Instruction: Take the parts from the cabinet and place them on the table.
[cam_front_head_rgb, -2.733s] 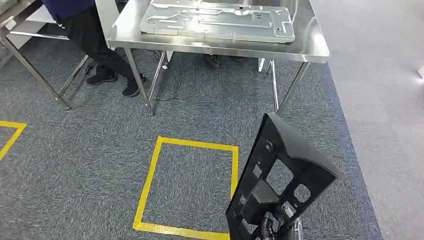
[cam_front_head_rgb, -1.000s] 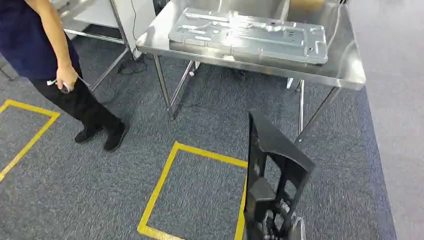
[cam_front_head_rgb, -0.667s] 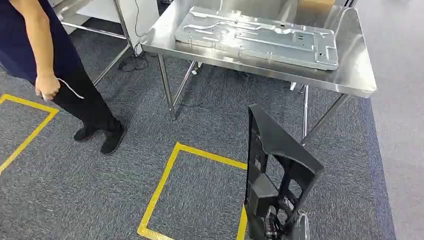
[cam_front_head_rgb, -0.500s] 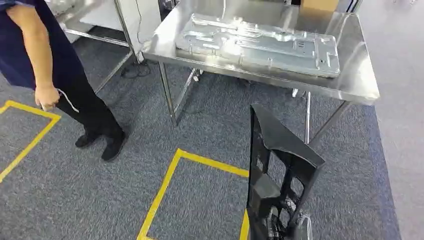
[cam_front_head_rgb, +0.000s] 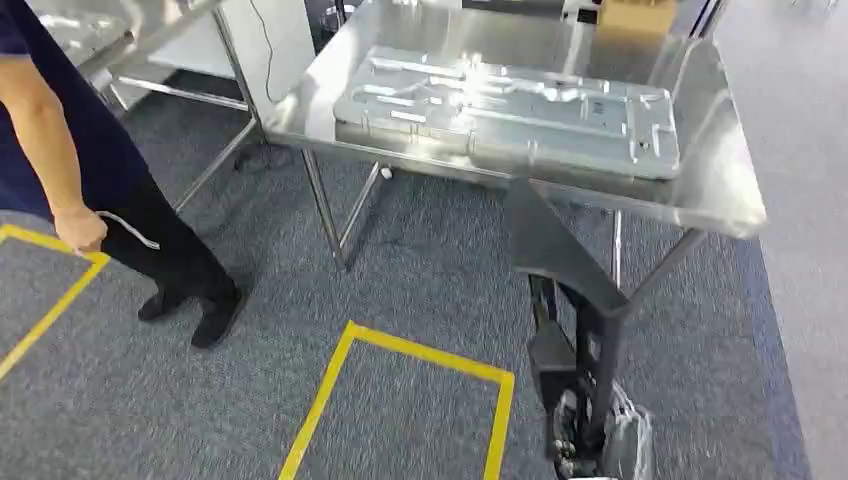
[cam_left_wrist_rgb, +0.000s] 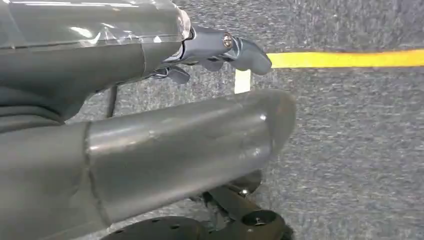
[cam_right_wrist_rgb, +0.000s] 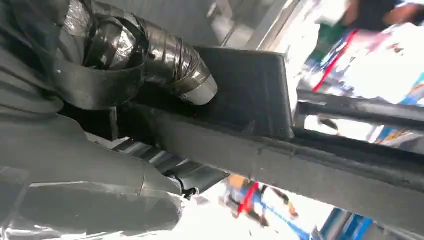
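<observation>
One steel desk (cam_front_head_rgb: 720, 190) stands ahead of the right hand, and a big flat metal panel (cam_front_head_rgb: 510, 105) lies on its top. A small cardboard box (cam_front_head_rgb: 633, 14) sits at the far edge of the desk, beyond the panel. On the grey carpet (cam_front_head_rgb: 200, 400) yellow tape (cam_front_head_rgb: 330, 400) marks a square, just to the left of the right hand. A person (cam_front_head_rgb: 90, 190) in dark clothes stands far to the left of this hand, beside the desk, with something small in the hand.

The black plastic frame (cam_front_head_rgb: 575, 300), the part of the task, stands almost upright above the right hand (cam_front_head_rgb: 585, 440) and its top end reaches up to the near edge of the desk. The right hand grips the frame at its lower end; in the right wrist view the thumb (cam_right_wrist_rgb: 165, 60) presses on the dark frame (cam_right_wrist_rgb: 310, 160).

The left hand (cam_left_wrist_rgb: 215, 50) hangs over the carpet near a tape line (cam_left_wrist_rgb: 345, 59). Its fingers are open and it holds nothing.
</observation>
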